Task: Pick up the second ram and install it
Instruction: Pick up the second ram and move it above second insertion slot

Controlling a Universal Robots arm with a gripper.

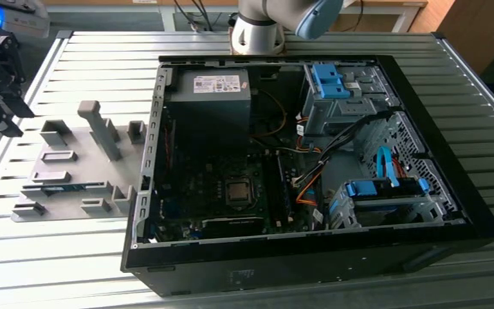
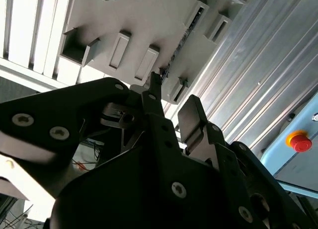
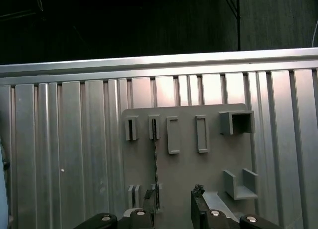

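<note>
the gripper (image 3: 174,209) hangs over the grey holder (image 3: 189,174), its 2 fingers (image 3: 198,205) apart with nothing between them. just past them the ram stick (image 3: 154,159) stands on edge in the holder's long slot — not yet grasped, and closer to 1 finger than centred in the gap. it looks light, thin and stiff, and is probably fragile at the chips and contact edge, so a gentle pinch on the 2 flat faces near the middle of the top edge seems safest. farther off sits the open computer case (image 1: 273,273).

Ribbed metal table (image 1: 487,96) (wooden panel (image 1: 478,26) behind)
</note>
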